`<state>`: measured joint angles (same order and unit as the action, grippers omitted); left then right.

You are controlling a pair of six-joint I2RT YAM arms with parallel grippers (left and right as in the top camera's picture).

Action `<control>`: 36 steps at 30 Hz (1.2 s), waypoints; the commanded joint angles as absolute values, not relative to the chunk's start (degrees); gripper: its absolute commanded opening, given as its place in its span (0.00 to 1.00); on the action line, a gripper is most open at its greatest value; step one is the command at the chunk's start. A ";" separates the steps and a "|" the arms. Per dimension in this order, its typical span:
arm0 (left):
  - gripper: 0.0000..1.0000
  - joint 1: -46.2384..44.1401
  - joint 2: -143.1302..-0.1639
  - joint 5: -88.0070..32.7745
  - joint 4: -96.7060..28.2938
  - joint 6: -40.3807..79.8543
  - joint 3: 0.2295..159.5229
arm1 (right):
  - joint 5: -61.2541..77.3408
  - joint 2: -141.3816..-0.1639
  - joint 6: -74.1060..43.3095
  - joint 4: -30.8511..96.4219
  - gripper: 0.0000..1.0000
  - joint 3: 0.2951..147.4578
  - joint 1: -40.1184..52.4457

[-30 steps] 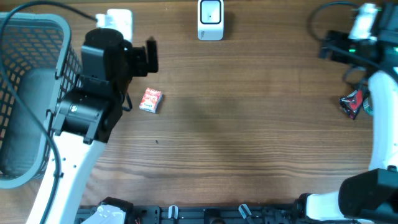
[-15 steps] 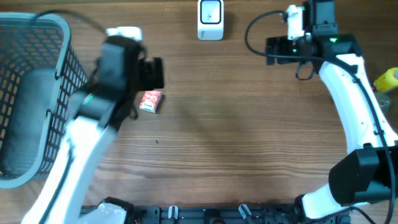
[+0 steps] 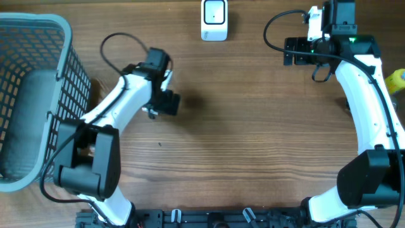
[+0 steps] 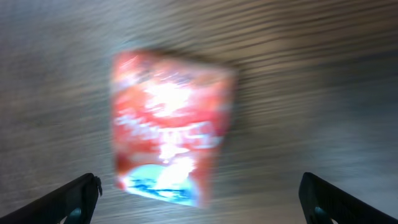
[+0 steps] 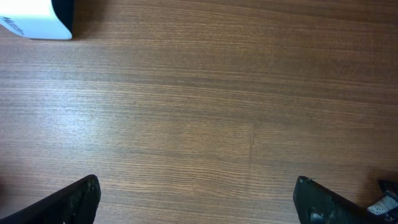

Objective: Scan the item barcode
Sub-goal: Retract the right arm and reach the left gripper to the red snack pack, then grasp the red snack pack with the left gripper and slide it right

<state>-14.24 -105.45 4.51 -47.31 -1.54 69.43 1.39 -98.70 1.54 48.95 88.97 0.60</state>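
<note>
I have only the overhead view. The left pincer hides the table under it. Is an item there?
Observer: Yes. The left wrist view shows a red packet on the table, below the open left pincer, not gripped.
Operator: Is a barcode readable?
Observer: No, that picture is too blurred.
Operator: Does the right pincer hold something?
Observer: No. Its wrist view shows open fingers with only bare wood between them.
</note>
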 commanded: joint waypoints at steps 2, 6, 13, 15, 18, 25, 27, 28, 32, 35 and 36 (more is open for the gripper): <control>1.00 -6.90 -105.56 -2.94 -42.50 -5.23 63.77 | 0.67 -99.02 0.23 48.66 1.00 88.82 0.73; 1.00 -6.02 -105.56 -5.34 -39.35 -6.55 62.67 | 0.67 -99.02 -0.08 48.64 1.00 88.82 0.73; 0.67 -8.25 -106.52 -5.30 -32.08 -7.05 62.67 | 0.64 -99.02 -0.14 48.86 1.00 88.82 0.73; 0.56 -8.25 -107.46 -5.30 -31.55 -7.05 62.67 | 0.36 -99.02 -0.14 48.86 1.00 88.82 0.73; 0.51 -8.51 -108.51 -5.34 -31.66 -5.80 62.67 | -0.43 -99.02 -0.19 48.84 1.00 88.82 0.73; 0.35 -14.02 -108.53 -8.75 -33.76 -0.71 62.67 | -2.11 -99.02 -0.23 48.84 1.00 88.82 0.51; 0.33 -17.85 -108.53 -8.78 -32.93 3.07 62.67 | -3.05 -99.02 -0.54 48.93 1.00 88.82 0.23; 0.33 -19.49 -108.53 -8.78 -32.36 4.27 62.67 | -3.18 -99.02 -0.60 48.93 1.00 88.82 0.10; 0.42 -26.89 -108.53 -8.71 -27.18 10.57 62.67 | -3.16 -99.02 -0.69 49.19 1.00 88.82 -0.67; 0.45 -30.68 -108.55 -8.47 -21.45 14.44 62.67 | -3.16 -99.02 -1.54 49.65 1.00 88.82 -0.89; 0.45 -31.46 -108.55 -8.14 -19.68 15.31 62.67 | -3.16 -99.02 -1.54 49.74 1.00 88.82 -0.89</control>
